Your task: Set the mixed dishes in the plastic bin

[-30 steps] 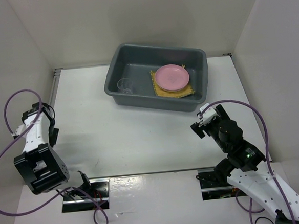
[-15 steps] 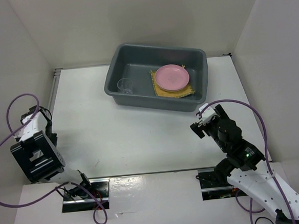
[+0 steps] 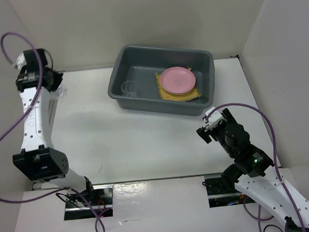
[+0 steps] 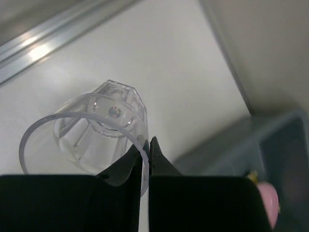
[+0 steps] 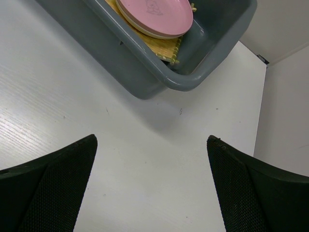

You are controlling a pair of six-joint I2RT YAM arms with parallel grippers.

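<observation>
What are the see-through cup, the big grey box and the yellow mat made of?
The clear cup looks like glass, or maybe clear plastic: you see right through its faceted sides. The grey bin looks like smooth moulded plastic, with rounded corners. The yellow mat looks woven, perhaps bamboo: thin strips show at its edge.

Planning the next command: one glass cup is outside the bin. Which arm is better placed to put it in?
Left. The left claw is shut on the rim of the clear glass cup, left of the plastic bin. The right claw is open and empty, by the bin's near right corner.
</observation>
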